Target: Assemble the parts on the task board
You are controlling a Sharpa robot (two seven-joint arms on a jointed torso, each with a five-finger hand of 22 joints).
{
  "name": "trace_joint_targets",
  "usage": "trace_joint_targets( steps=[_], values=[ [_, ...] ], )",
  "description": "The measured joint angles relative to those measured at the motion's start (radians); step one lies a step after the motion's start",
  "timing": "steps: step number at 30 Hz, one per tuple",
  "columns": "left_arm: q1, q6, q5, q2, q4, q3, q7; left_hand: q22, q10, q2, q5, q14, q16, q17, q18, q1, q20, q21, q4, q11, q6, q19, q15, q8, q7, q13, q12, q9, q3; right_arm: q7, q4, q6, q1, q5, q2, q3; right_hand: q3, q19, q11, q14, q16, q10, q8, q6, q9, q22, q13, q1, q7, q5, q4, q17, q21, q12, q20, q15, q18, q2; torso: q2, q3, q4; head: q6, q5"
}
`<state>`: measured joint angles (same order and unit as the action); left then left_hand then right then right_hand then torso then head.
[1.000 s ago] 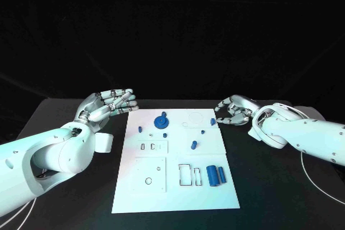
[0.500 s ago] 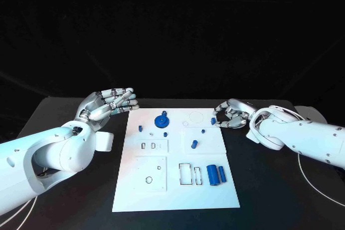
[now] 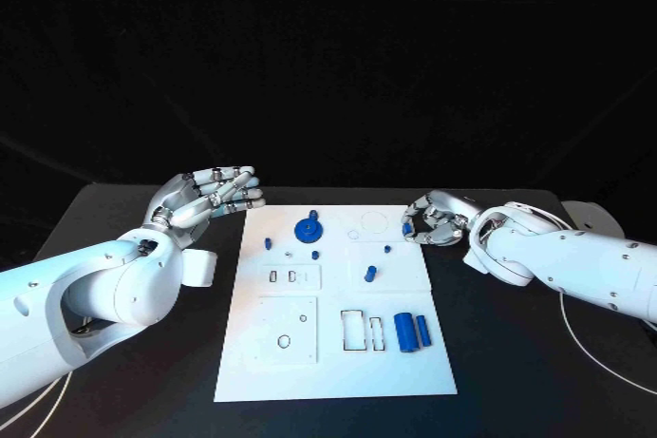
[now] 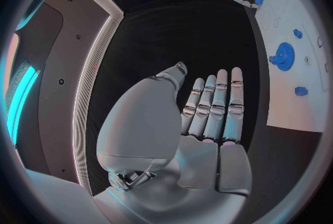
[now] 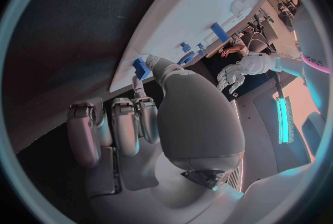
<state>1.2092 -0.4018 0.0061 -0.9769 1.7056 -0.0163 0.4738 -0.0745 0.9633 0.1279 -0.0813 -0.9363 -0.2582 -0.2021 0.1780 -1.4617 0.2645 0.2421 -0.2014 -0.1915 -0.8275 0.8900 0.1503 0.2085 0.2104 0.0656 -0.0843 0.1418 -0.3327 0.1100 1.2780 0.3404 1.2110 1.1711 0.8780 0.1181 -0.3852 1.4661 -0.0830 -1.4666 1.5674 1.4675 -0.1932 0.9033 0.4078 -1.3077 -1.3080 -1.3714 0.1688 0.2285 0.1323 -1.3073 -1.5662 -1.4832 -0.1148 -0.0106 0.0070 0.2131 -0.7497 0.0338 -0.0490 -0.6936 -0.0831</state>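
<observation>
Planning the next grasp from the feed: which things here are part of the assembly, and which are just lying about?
Job:
task board
blue gear-like disc
two blue cylinders
small blue part by the right hand
left hand, held off the board

Lying about:
white cables on the black table

White board, blue parts, black desk

The task board (image 3: pixel 335 362) is plain white, marked with thin dark outlines of slots and holes. On it, the round disc part (image 3: pixel 309 231), the two cylinders (image 3: pixel 412 333) and the small pegs (image 3: pixel 369 275) are all saturated blue. The desk (image 3: pixel 520 362) is matt black. Both arms are glossy white; the left hand (image 3: pixel 208 197) and right hand (image 3: pixel 441 219) are silver metal with darker grey seams.
</observation>
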Motion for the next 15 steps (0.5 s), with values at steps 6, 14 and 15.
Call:
trace_joint_targets(
  steps=[6,14,15],
  values=[
    [0.0,0.0,0.0,0.0,0.0,0.0,0.0,0.0,0.0,0.0,0.0,0.0,0.0,0.0,0.0,0.0,0.0,0.0,0.0,0.0,0.0,0.0,0.0,0.0,0.0,0.0,0.0,0.0,0.0,-0.001,-0.002,0.0,-0.002,0.0,-0.004,0.0,-0.013,0.0,0.0,0.0,0.0,0.0,-0.012,0.027,0.005,0.0,0.0,0.006,-0.01,0.0,0.002,0.0,0.0,-0.006,0.0,0.0,0.0,-0.007,0.0,-0.0003,0.0005,-0.002,0.001],
    [0.0,0.0,0.0,0.0,-0.001,0.0,0.0,0.0,0.0,0.0,0.0,0.0,0.0,0.0,0.0,0.0,0.0,0.0,0.003,0.0,0.0,0.0,0.0,0.0,0.0,0.0,0.0,0.0,-0.003,-0.003,-0.006,0.001,-0.002,-0.001,-0.01,0.0,-0.032,0.0,0.007,0.001,0.0,0.0,-0.02,0.046,0.011,0.0,0.0,0.0,-0.018,0.0,-0.002,0.0,0.0,-0.009,0.0,0.007,0.0,-0.021,0.0,-0.0003,0.0005,-0.004,0.001],
    [0.0,0.0,0.0,-0.001,-0.001,0.0,0.0,0.0,0.0,0.0,0.0,0.0,0.0,0.0,0.0,0.0,0.0,0.0,0.003,0.0,0.0,0.0,0.0,0.0,0.0,0.0,0.0,0.0,-0.003,-0.003,-0.007,0.002,-0.002,-0.001,-0.01,0.0,-0.036,0.0,0.007,0.0,0.0,0.0,-0.024,0.048,0.012,0.0,0.0,-0.004,-0.019,0.0,-0.003,-0.001,0.0,-0.009,0.0,0.008,0.0,-0.026,0.0,-0.0003,0.0005,-0.004,0.0]
  ],
)
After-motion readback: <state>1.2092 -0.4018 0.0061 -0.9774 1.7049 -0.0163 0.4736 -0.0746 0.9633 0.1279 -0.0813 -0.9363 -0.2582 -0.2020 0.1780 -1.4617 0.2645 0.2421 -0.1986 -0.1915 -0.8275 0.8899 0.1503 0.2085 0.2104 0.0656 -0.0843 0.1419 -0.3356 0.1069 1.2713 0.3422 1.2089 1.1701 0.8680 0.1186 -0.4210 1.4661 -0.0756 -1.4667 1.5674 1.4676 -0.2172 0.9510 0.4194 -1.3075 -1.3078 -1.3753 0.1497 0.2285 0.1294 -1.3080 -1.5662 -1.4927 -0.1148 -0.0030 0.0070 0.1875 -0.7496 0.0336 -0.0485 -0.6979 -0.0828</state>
